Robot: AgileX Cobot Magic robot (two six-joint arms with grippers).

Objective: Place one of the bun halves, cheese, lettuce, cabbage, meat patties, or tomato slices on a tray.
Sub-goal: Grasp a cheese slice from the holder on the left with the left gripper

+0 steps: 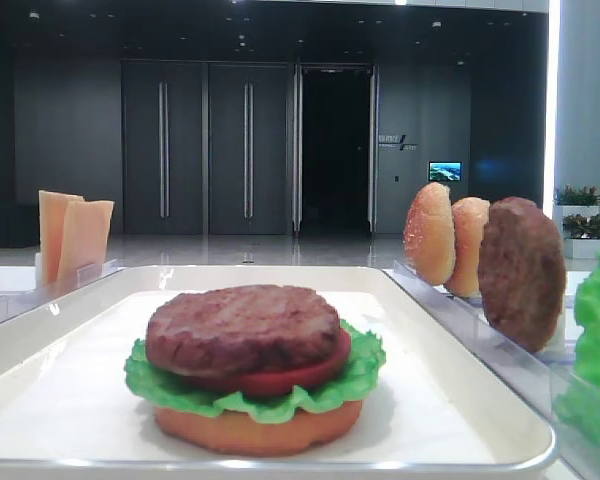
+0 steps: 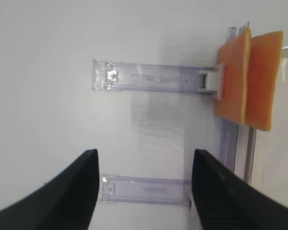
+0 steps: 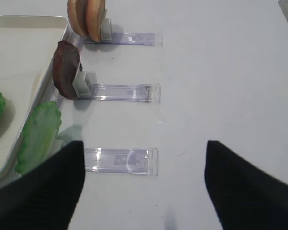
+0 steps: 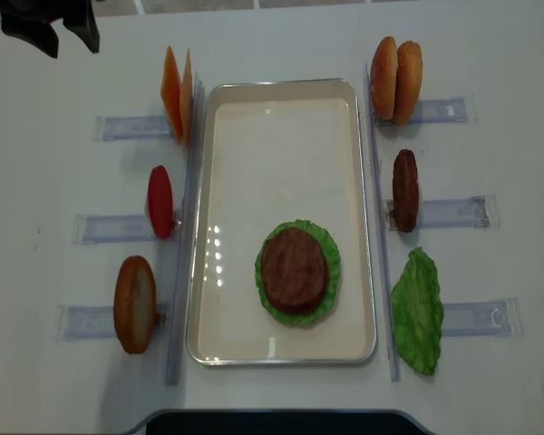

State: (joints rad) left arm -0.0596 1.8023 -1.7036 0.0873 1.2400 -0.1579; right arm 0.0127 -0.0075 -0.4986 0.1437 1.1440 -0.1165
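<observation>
From the low front view, the burger stack [image 1: 255,375] sits on the tray [image 1: 460,420], patty on top. In the right wrist view, the right gripper [image 3: 144,187] is spread and empty. The left wrist view shows the left gripper [image 2: 144,189] released, with the cheese [image 2: 249,79] standing at two o'clock: thin, light, probably slippery, best pinched across its faces. Overhead, the cheese is at the tray's eleven o'clock.

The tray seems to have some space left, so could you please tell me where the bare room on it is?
The tray is bare across its whole far half, between the cheese slices and the buns, and down the strip left of the stacked burger. It is crowded only around that burger.
</observation>
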